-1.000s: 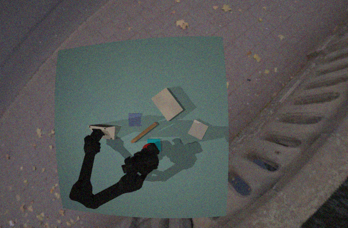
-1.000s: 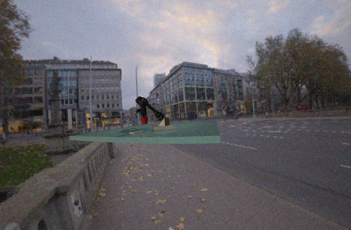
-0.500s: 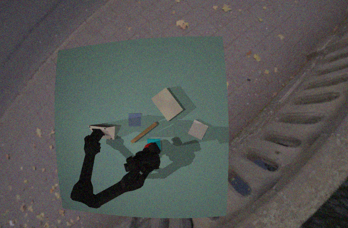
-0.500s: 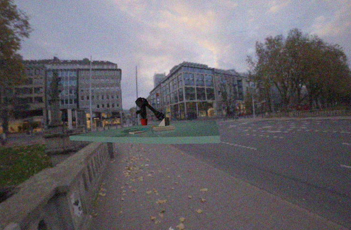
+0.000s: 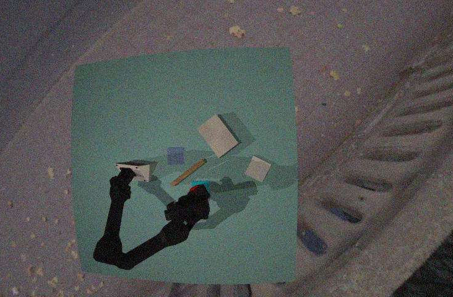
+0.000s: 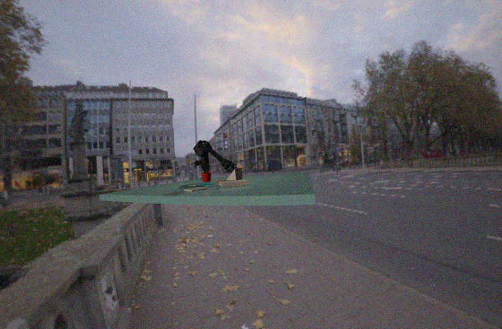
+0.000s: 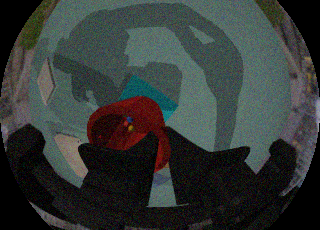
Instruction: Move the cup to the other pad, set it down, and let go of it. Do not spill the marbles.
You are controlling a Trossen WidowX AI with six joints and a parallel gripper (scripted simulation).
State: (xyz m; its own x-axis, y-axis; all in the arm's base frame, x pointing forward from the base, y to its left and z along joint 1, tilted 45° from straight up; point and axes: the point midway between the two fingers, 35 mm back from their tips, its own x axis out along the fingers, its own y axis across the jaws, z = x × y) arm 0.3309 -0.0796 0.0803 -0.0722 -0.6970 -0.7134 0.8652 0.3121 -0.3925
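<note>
Top view: fingers of the gripper (image 5: 198, 190) are pinching the red cup (image 5: 193, 189), which is over the teal pad (image 5: 200, 184) on the green bench (image 5: 129, 104). A blue pad (image 5: 175, 155), a wooden stick (image 5: 188, 171) and two pale blocks (image 5: 218, 135) (image 5: 257, 168) are lying farther off.

Exterior view: the cup (image 6: 206, 177) is hanging upright under the arm, close above the bench (image 6: 275, 186); contact cannot be judged.

Wrist view: the fingers are gripping the cup (image 7: 123, 125) by its wall, marbles (image 7: 127, 124) are resting inside, and the teal pad (image 7: 143, 90) is showing behind the rim.
</note>
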